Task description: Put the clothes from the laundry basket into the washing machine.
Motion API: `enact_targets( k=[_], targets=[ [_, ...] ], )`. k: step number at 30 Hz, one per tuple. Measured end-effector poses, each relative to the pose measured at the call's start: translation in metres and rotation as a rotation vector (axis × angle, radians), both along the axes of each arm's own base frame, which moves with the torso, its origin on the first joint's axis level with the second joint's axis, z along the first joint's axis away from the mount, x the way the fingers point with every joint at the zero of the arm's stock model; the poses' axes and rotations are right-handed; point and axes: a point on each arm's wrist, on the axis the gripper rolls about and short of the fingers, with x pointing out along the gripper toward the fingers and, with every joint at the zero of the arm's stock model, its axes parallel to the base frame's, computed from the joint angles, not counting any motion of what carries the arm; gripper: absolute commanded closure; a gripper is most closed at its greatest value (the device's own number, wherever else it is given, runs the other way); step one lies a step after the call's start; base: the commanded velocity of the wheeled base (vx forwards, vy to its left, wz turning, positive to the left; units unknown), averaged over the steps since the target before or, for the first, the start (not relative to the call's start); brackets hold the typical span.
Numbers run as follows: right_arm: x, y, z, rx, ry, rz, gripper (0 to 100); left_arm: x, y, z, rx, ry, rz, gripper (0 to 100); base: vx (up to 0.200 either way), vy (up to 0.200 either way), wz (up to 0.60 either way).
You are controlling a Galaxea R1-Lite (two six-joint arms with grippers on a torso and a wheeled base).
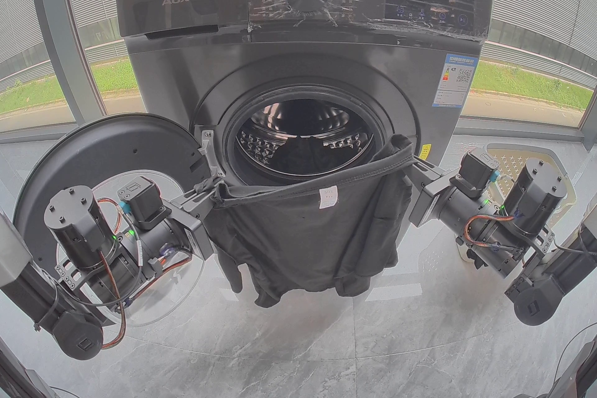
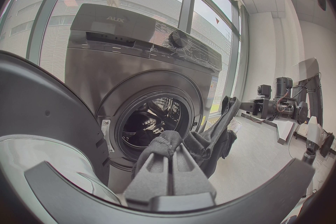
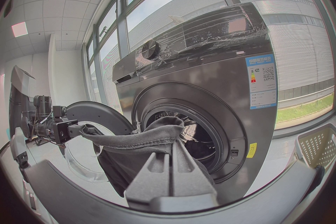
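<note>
Floor (image 1: pixel 373 349): large grey stone-look tiles, pale veining, glossy, thin joints between slabs. Window light reflects off it in front of the machine.

Washing machine (image 1: pixel 298 57): dark grey front-loader, stands directly on the floor against the window wall. Its round door (image 1: pixel 106 150) is swung open to the left, hanging clear above the tiles.

Laundry basket (image 1: pixel 519 150): cream, perforated walls, sits on the floor just beside the machine's right side.
</note>
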Motion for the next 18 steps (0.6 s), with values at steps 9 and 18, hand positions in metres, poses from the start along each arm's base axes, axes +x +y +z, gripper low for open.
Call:
enact_targets(
  k=[9, 18],
  targets=[
    [-0.0025, 0.0028, -0.0007, 0.0, 0.003, 0.012, 100, 0.0027, 0.0015, 0.0024, -0.005, -0.01, 0.009, 100, 0.0, 0.0, 0.0],
    [-0.0035, 0.0026, -0.0024, -0.005, 0.011, 0.013, 100, 0.0071, 0.0089, 0.0045, -0.009, -0.02, 0.041, 100, 0.0, 0.0, 0.0]
  ],
)
